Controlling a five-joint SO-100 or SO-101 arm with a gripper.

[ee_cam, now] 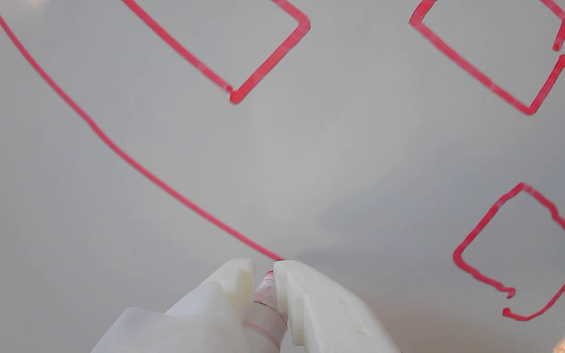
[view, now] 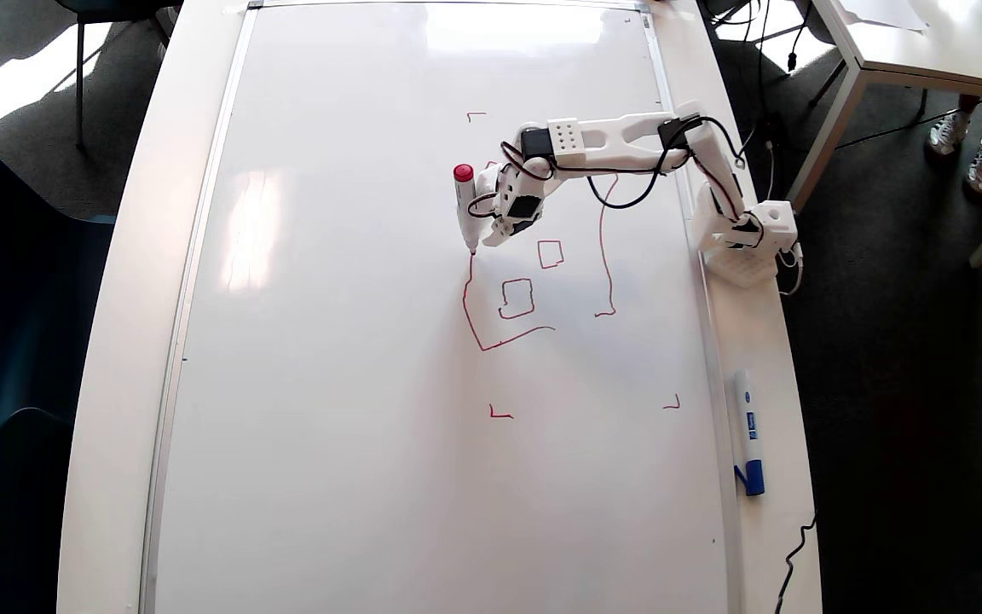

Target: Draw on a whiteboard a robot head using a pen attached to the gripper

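Here the pen (view: pixel 465 205) stands tip-down on the whiteboard (view: pixel 329 358), partway along the robot head (view: pixel 512 298) outline's left side, pinched between the pressed-together end effector (ee_cam: pixel 264 268). The outline is unfinished; uneven pressure could lift the tip and break the line, or wobble it into the inner squares.

whiteboard (view: pixel 355 341): glossy, smooth white, thin silver metal-look frame | gripper (ee_cam: pixel 264 274): matt white printed plastic | pen (view: pixel 465 205): smooth white plastic barrel, red end | blue-capped marker (view: pixel 748 431): smooth plastic
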